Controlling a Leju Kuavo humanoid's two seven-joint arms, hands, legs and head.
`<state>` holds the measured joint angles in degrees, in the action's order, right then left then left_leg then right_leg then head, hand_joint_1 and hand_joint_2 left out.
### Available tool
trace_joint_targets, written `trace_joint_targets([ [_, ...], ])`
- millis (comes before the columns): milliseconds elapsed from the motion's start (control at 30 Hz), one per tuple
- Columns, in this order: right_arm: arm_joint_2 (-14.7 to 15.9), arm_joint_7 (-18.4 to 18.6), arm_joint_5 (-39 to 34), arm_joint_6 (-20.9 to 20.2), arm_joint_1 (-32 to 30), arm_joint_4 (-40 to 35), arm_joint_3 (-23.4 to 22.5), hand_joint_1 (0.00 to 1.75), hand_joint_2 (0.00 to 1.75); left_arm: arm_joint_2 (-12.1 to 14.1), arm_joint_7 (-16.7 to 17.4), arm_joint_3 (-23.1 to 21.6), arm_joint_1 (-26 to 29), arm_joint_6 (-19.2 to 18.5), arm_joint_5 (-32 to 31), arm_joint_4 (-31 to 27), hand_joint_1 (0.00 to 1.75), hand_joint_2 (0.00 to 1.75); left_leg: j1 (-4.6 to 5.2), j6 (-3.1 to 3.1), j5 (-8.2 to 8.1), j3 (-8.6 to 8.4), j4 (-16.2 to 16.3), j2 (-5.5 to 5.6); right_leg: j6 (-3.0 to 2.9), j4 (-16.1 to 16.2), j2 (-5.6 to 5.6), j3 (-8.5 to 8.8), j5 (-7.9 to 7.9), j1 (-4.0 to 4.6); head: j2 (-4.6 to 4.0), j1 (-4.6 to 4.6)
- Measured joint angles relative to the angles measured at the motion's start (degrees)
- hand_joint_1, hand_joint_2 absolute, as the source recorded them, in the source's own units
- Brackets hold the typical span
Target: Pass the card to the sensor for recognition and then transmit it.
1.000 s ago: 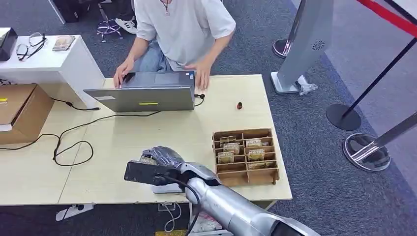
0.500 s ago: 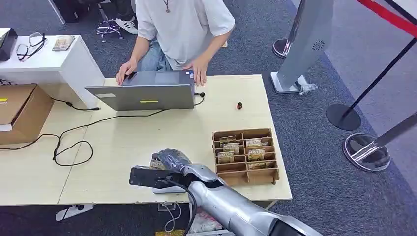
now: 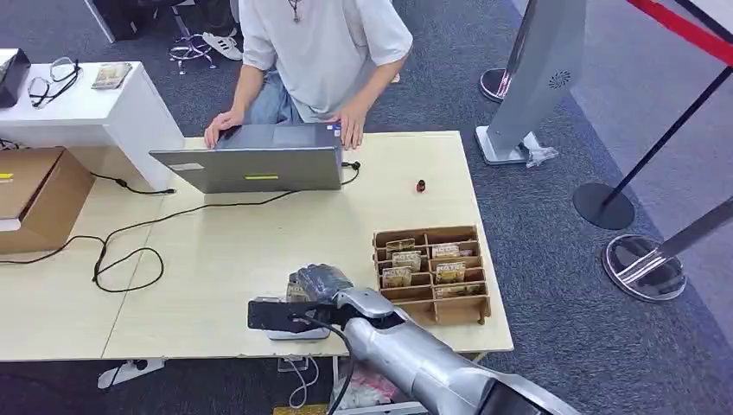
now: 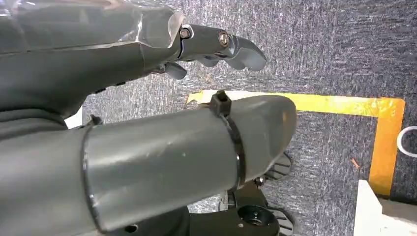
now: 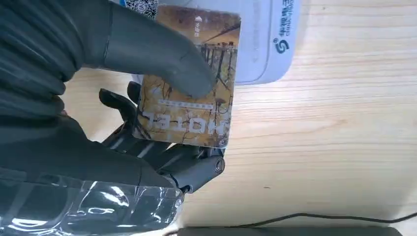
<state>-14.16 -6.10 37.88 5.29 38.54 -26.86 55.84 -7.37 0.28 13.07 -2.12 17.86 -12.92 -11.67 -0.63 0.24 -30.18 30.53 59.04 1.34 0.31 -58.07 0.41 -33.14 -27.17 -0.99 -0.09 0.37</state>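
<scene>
My right hand hovers low over the table's front edge, left of the card rack. In the right wrist view its thumb and fingers pinch a brown hotel card, face toward the camera. The card partly overlaps the white sensor pad, which lies flat on the wood; I cannot tell whether they touch. In the head view the sensor pad peeks out beneath my wrist. My left hand hangs over grey carpet with its fingers extended and nothing in it.
A wooden card rack holding several cards stands right of my hand. A person rests both hands at the sides of a grey laptop at the table's far side. Black cables loop on the left. A cardboard box and stanchion bases flank the table.
My right hand has carried the card to the right along the table's front edge, closer to the card rack. The person's hands have shifted slightly on the laptop.
</scene>
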Motion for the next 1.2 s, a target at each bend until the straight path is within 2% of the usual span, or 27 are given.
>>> trace_joint_targets([
  [267,-0.07,0.15,1.14,0.7,0.01,0.22,0.87,1.75,1.75,0.2,-0.2,0.0,-0.01,-0.13,0.2,0.0,0.0,0.0,0.0,0.0,0.0,0.0,0.0,0.0,0.0,0.0,0.0,0.0,0.0,0.0,0.0,0.0],
  [633,-0.33,-2.18,1.29,1.29,-0.47,0.22,1.01,1.75,1.75,0.26,-0.35,0.0,0.0,-0.2,0.26,0.0,0.0,0.0,0.0,0.0,0.0,0.0,0.0,0.0,0.0,0.0,0.0,0.0,0.0,0.0,0.0,0.0],
  [1200,-2.43,-2.4,1.92,0.48,-1.75,0.44,1.44,1.75,1.75,0.17,-0.35,0.0,-0.03,-0.17,0.07,0.0,0.0,0.0,0.0,0.0,0.0,0.0,0.0,-0.02,0.0,0.0,0.03,0.0,0.0,0.0,0.0,0.0],
])
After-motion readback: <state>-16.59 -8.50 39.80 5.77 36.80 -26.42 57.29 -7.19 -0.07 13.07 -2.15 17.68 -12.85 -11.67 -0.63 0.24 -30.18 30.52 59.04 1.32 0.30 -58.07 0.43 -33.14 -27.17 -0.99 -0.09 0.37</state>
